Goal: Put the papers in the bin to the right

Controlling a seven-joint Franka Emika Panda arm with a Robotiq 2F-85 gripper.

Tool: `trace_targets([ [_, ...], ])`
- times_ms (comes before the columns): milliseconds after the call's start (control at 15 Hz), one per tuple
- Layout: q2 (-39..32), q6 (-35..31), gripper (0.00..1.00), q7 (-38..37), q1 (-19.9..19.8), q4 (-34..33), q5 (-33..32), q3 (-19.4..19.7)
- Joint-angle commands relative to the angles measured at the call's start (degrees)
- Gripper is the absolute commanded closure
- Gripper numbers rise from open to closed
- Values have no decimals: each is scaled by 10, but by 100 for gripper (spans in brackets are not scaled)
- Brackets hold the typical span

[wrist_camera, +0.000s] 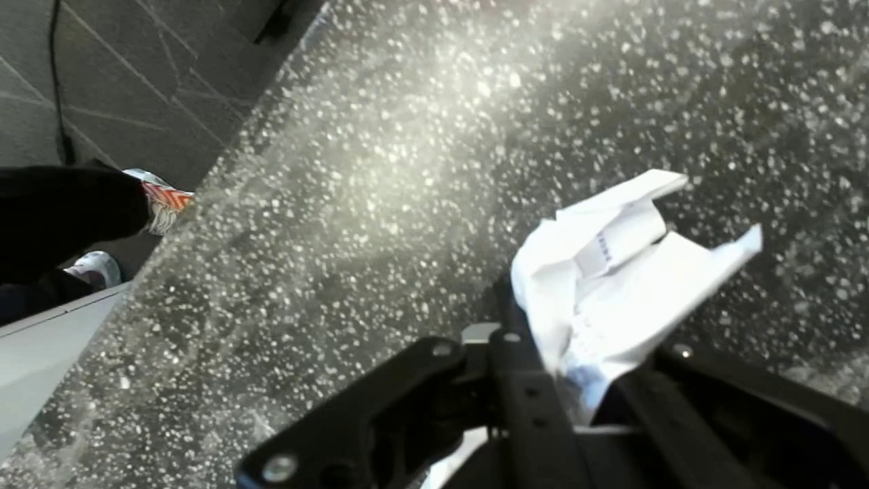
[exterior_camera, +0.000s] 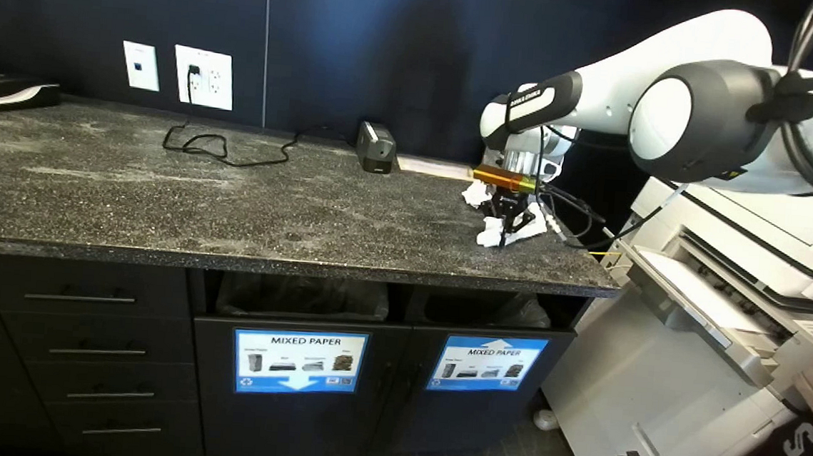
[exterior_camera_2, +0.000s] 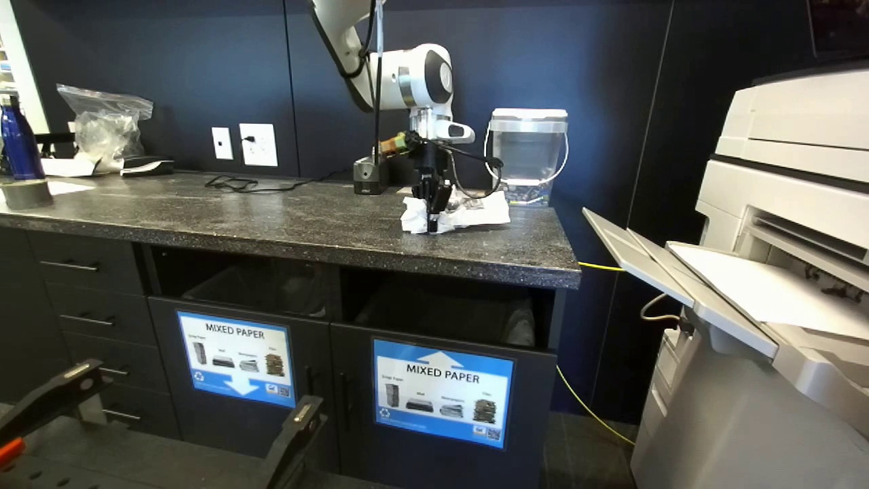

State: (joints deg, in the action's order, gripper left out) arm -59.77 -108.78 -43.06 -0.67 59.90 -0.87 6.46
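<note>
Though near the papers (exterior_camera_2: 478, 212), sharpener (exterior_camera_2: 367, 178) and bucket (exterior_camera_2: 528, 125) behind the claw (wrist_camera: 585, 373).

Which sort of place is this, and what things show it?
Likely an office copy room: there is a large copier, what looks like a pencil sharpener on the counter, and MIXED PAPER labels below it.

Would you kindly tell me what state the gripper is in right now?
The gripper is closed, holding a crumpled white paper.
</note>
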Motion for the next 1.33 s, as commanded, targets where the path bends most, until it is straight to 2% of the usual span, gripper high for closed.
trace_targets([
  [0,84,-67,88,58,9,139,-13,-8],
  [267,135,-174,89,153,24,240,-13,-2],
  [467,179,-229,89,217,27,321,-10,-6],
  [1267,410,-261,88,392,13,665,-7,-25],
])
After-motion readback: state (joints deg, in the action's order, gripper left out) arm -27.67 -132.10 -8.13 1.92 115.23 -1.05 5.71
